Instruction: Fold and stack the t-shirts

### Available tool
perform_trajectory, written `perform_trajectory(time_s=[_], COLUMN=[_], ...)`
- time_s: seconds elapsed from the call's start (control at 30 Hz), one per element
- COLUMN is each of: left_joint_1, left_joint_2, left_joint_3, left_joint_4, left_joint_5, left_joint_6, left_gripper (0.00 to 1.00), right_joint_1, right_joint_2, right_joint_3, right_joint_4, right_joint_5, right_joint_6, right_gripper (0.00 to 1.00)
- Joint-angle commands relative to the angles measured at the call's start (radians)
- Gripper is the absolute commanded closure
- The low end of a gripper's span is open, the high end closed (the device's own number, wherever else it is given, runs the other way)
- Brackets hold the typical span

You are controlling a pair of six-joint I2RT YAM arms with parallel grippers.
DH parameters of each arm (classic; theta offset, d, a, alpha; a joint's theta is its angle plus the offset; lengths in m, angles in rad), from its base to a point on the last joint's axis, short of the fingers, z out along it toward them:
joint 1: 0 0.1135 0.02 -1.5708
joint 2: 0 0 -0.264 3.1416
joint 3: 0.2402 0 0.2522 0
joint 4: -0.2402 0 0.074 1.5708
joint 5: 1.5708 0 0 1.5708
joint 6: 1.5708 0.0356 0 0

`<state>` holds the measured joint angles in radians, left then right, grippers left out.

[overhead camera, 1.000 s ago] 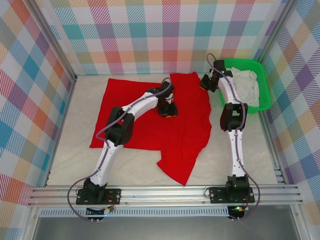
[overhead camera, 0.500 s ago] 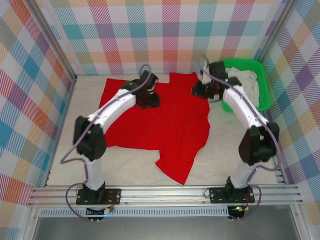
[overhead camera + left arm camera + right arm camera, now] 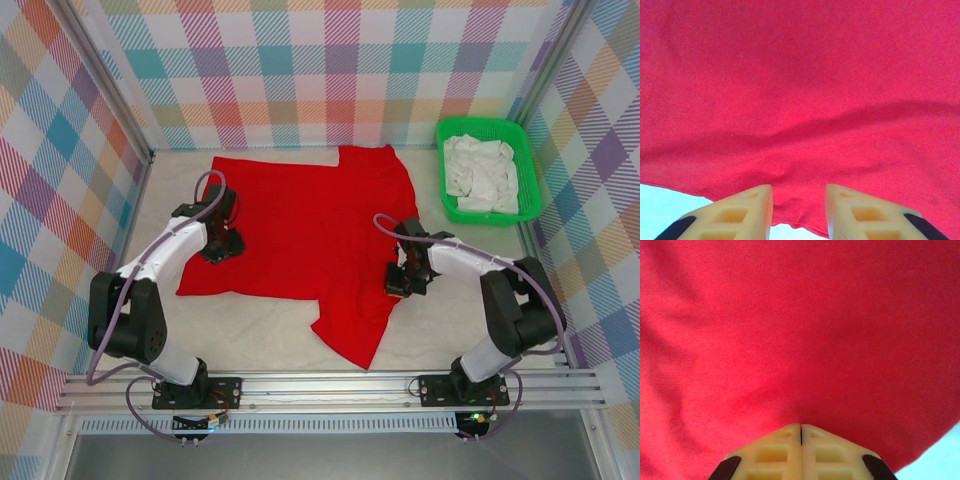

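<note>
A bright red t-shirt (image 3: pixel 310 220) lies spread flat on the table, one sleeve pointing toward the near edge. No print shows on its upper side. My left gripper (image 3: pixel 222 248) hovers over the shirt's left edge. In the left wrist view the left gripper (image 3: pixel 799 192) is open, and its fingers (image 3: pixel 752 210) hang above the hem of the red cloth (image 3: pixel 800 75). My right gripper (image 3: pixel 398 288) sits at the shirt's right edge. In the right wrist view the right gripper (image 3: pixel 800 426) is shut, tips against the red cloth (image 3: pixel 790 315). Whether it pinches any fabric is unclear.
A green basket (image 3: pixel 490 217) holding crumpled white cloth (image 3: pixel 480 170) stands at the back right. Checked walls enclose the table on three sides. Pale bare table (image 3: pixel 470 320) lies to the right of the shirt and along the near edge.
Both arms have drawn back from the far part of the shirt. The left gripper swung to its left edge, the right gripper came to its right edge. The shirt's right side lies much as before.
</note>
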<state>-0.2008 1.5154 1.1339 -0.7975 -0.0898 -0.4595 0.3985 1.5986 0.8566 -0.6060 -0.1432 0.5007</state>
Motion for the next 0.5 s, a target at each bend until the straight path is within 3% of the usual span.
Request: perform_trajectory(time_s=[0.0, 0.47], left_joint_1=[0.013, 0.036], left_joint_2=[-0.058, -0.038], left_joint_3=[0.004, -0.026], left_joint_4=[0.003, -0.032], left_joint_5=[-0.018, -0.028], left_joint_6=[-0.007, 0.013], left_gripper=[0.64, 0.60], right_joint_1=[-0.013, -0.237], right_joint_2=[0.065, 0.044], right_joint_3=[0.016, 0.090], right_joint_4=[-0.010, -0.168], right_joint_5=[0.091, 0.192], right_joint_6=[0.030, -0.086], right_gripper=[1.00, 1.00])
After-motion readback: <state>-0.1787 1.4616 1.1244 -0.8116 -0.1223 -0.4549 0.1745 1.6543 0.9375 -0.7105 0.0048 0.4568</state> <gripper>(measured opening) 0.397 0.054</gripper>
